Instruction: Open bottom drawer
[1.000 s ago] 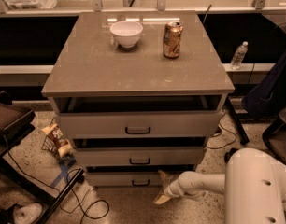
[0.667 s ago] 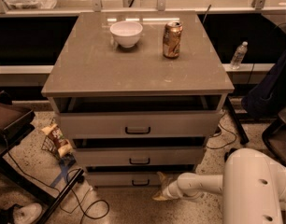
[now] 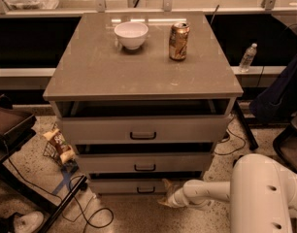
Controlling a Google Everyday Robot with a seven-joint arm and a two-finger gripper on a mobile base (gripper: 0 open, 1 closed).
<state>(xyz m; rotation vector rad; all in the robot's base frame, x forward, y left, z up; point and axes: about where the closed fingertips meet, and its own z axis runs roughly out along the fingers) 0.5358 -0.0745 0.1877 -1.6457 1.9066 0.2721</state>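
Note:
The bottom drawer is the lowest, shortest front of the pale cabinet, with a small black bar handle. Its front sits close under the middle drawer. My gripper is low, near the floor, at the right part of the bottom drawer's front, just right of the handle. Its two tan fingers stand apart, open and holding nothing. The white arm reaches in from the right.
A white bowl and a drink can stand on the cabinet top. A snack bag, cables and a black frame lie at floor left. A water bottle stands at back right.
My gripper and arm have edged slightly left toward the bottom drawer's handle. The drawers have not moved.

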